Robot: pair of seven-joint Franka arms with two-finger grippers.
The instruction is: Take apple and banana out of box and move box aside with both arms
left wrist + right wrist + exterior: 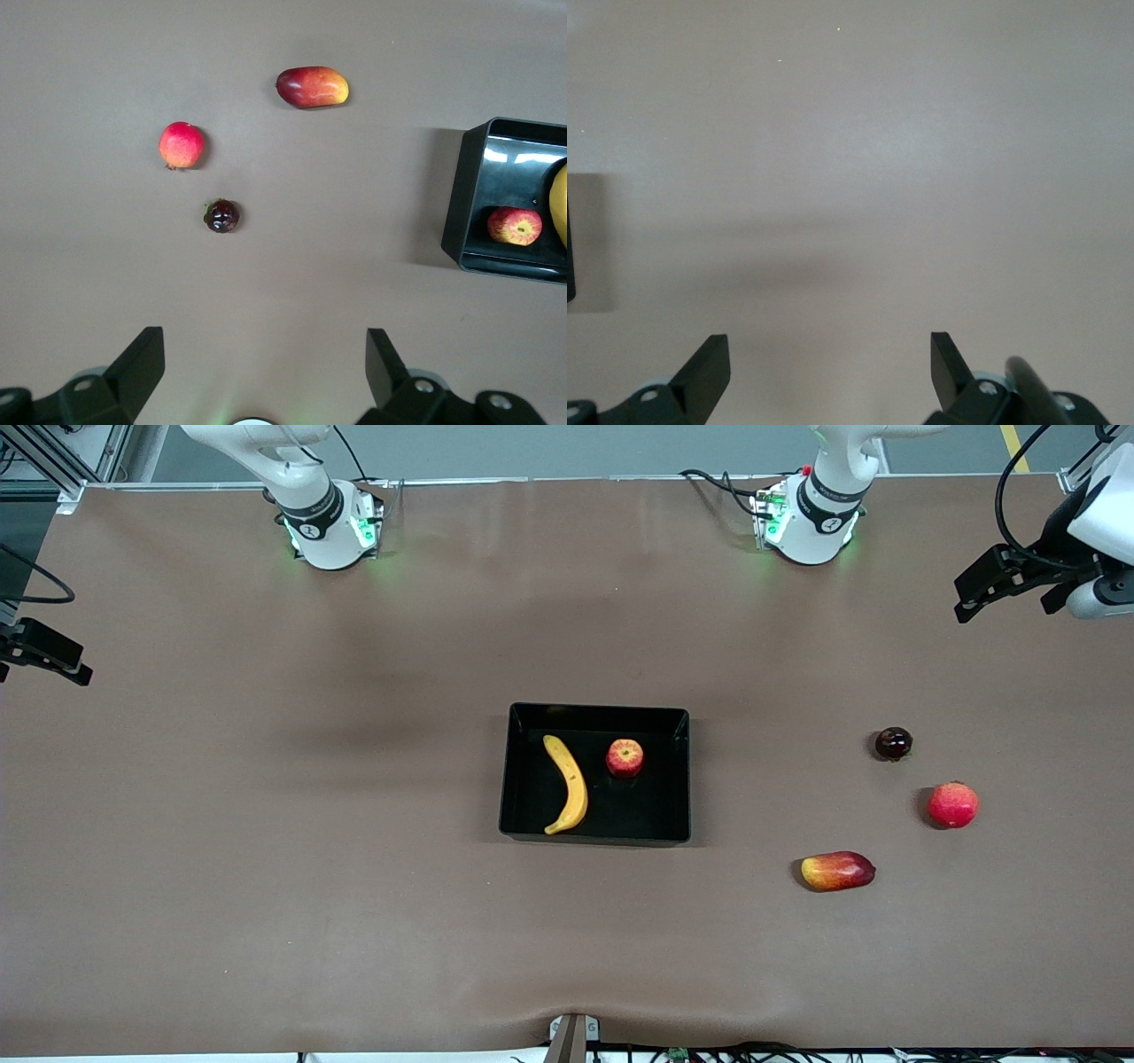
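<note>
The black box (682, 779) stands in the middle of the table. The yellow banana (568, 784) and the small red apple (625, 757) lie inside it, apart from each other. My left gripper (966, 598) is open and empty, up over the left arm's end of the table. My right gripper (53, 657) is open and empty, over the right arm's end. In the left wrist view the left gripper (266, 359) is over bare table, with the box (462, 212), the apple (515, 226) and a bit of banana (560, 204) in sight. The right gripper (830, 363) shows over bare table.
A tiny dark fruit (893, 743), a round red fruit (952, 804) and a red-yellow mango (837, 870) lie on the table between the box and the left arm's end; they also show in the left wrist view (221, 215), (182, 144), (312, 87).
</note>
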